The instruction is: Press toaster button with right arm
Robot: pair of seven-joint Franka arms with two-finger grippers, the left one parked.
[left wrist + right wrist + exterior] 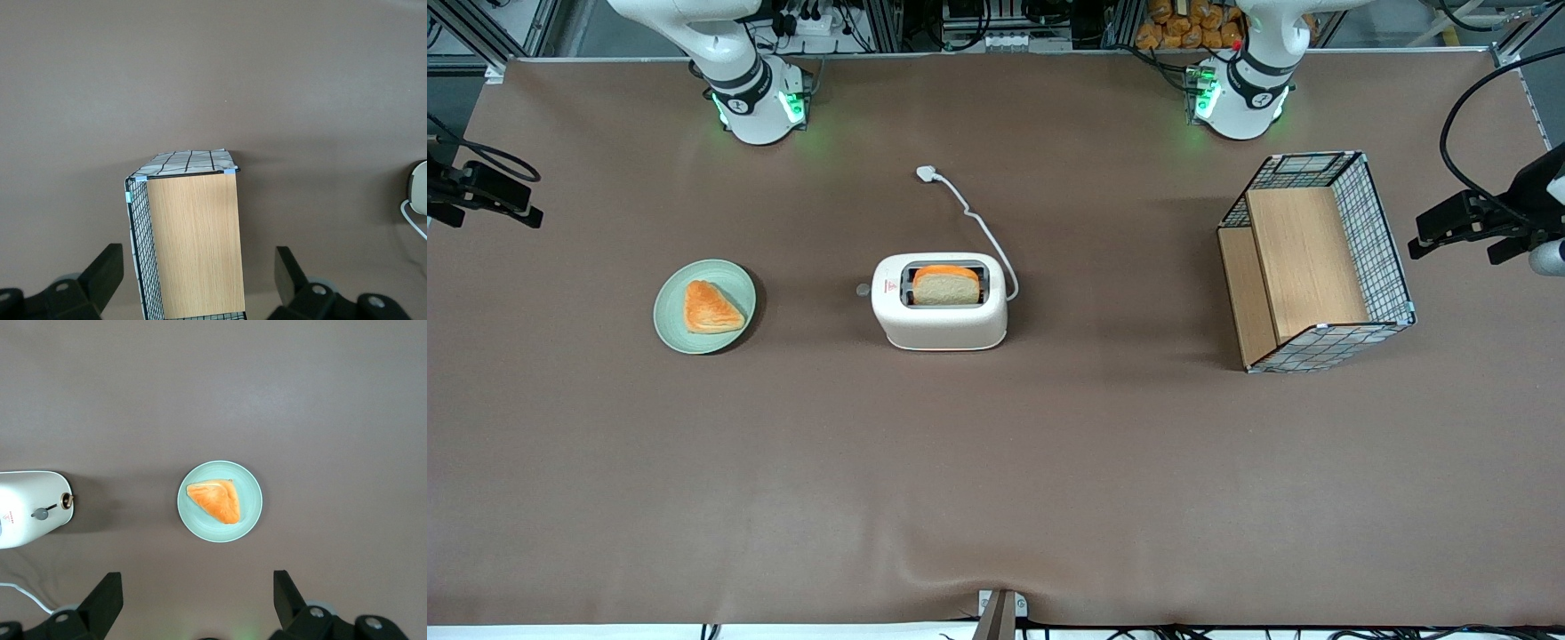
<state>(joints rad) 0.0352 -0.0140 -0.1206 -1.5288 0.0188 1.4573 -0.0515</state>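
The cream-white toaster (940,311) stands mid-table with a slice of toast (945,286) in its top slot. The small grey toaster button (863,289) projects from its narrow end wall, the end toward the working arm. The right wrist view shows the toaster (27,510) and the button (40,514) from high above. My right gripper (197,603) is open and empty, high over the table, well apart from the toaster. It shows at the left edge of the front view; the right arm's base (756,98) shows too.
A pale green plate (671,316) with an orange pastry (711,307) lies toward the working arm's end, also in the right wrist view (250,520). The white cord and plug (927,173) trail from the toaster. A wire basket with wooden panels (1316,262) stands toward the parked arm's end.
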